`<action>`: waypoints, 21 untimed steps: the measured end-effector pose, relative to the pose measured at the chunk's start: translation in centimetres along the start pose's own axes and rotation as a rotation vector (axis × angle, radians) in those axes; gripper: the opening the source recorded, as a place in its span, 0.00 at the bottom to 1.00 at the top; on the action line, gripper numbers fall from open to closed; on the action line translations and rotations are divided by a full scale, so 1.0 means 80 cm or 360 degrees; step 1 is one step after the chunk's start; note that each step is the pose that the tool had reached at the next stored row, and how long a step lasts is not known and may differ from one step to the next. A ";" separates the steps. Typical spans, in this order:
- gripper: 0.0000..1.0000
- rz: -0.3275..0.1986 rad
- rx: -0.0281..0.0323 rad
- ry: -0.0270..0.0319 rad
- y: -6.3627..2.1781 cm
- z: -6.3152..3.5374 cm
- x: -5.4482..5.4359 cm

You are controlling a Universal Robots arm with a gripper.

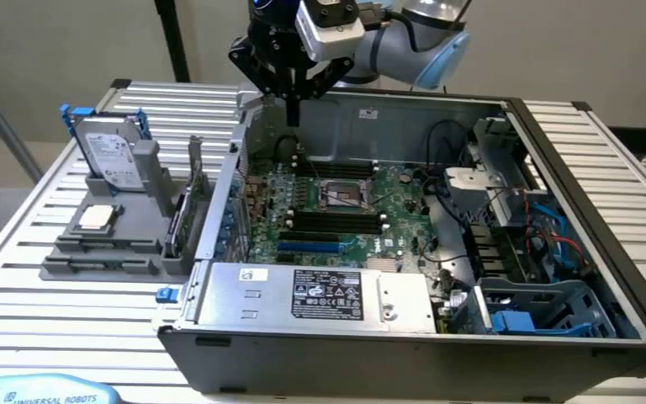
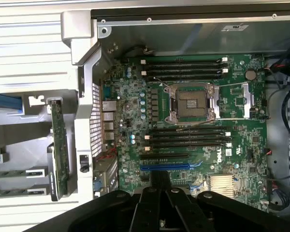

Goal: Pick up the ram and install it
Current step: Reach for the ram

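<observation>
My gripper (image 1: 293,116) hangs shut, with nothing in it, above the back corner of the open computer case (image 1: 592,194) on the exterior view's left. In the wrist view its fingers (image 2: 159,180) are pressed together over the edge of the motherboard (image 2: 232,159), near a blue slot (image 2: 164,167). Long black memory slots (image 2: 188,137) lie on both sides of the open processor socket (image 2: 192,102); they also show in the exterior view (image 1: 329,220). Outside the case, narrow green strips that look like the ram (image 2: 17,172) sit edge-up in a grey holder (image 1: 98,252).
The holder also carries a hard drive (image 1: 110,151), a square silver processor (image 1: 97,217) and an upright green expansion card (image 1: 196,202). A power supply (image 1: 323,295) sits along the case's front and cables and a blue drive bay (image 1: 537,311) fill the exterior view's right.
</observation>
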State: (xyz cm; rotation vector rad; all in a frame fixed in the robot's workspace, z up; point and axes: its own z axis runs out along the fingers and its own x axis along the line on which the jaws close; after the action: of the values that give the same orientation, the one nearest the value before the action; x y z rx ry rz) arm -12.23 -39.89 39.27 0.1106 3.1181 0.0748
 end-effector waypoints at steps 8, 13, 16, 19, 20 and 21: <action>0.11 0.0000 -0.00003 -0.00001 -0.005 -0.001 0.036; 0.11 0.0000 -0.00002 0.00000 -0.009 0.000 0.065; 0.11 0.0000 -0.00002 0.00001 -0.011 0.000 0.081; 0.11 0.0000 -0.00002 0.00002 -0.013 0.001 0.098; 0.11 0.0000 -0.00001 0.00003 -0.014 0.001 0.104; 0.11 0.0000 0.00000 0.00004 -0.014 0.001 0.110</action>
State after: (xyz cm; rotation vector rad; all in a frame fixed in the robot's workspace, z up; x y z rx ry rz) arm -21.07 -40.40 38.96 0.1105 3.1183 0.0748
